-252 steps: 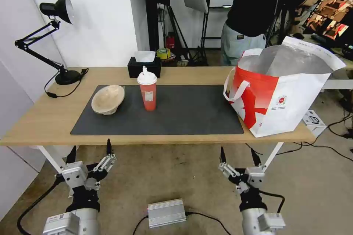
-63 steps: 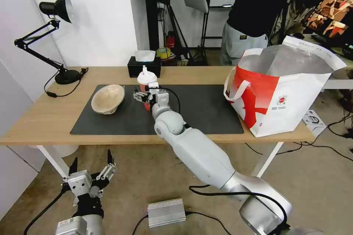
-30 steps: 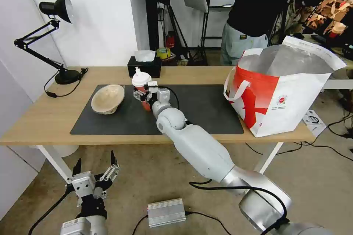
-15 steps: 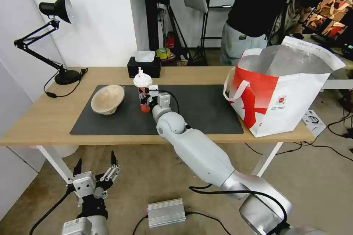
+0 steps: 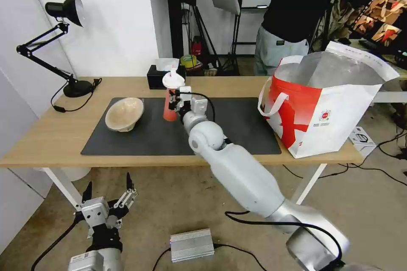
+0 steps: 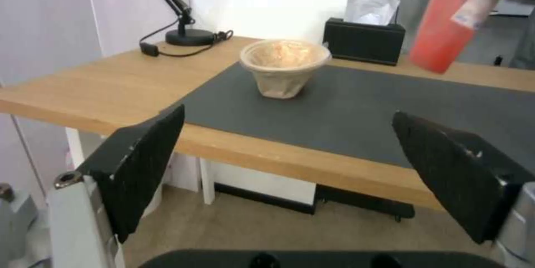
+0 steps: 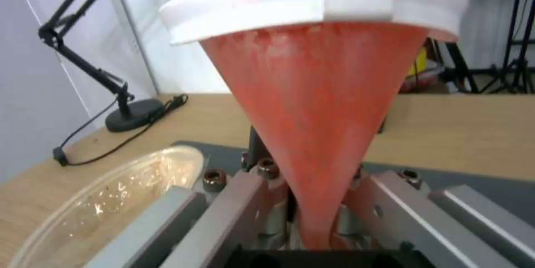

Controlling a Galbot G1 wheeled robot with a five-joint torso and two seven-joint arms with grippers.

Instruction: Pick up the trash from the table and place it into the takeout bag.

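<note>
Head view shows the red drink cup [image 5: 170,99] with its white lid, lifted off the dark mat [image 5: 229,129] and leaning slightly, clamped in the right gripper [image 5: 174,102] above the mat's far middle. Left of it the beige pulp bowl [image 5: 124,114] sits on the mat, and the takeout bag [image 5: 326,110] stands open at the table's [image 5: 42,139] right end. The left gripper [image 5: 107,194] hangs below the table's near edge, fingers apart.

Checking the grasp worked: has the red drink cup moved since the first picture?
Yes. The red drink cup, held by the right tool, is lifted off the dark mat and now overlaps the black tissue box behind.
</note>
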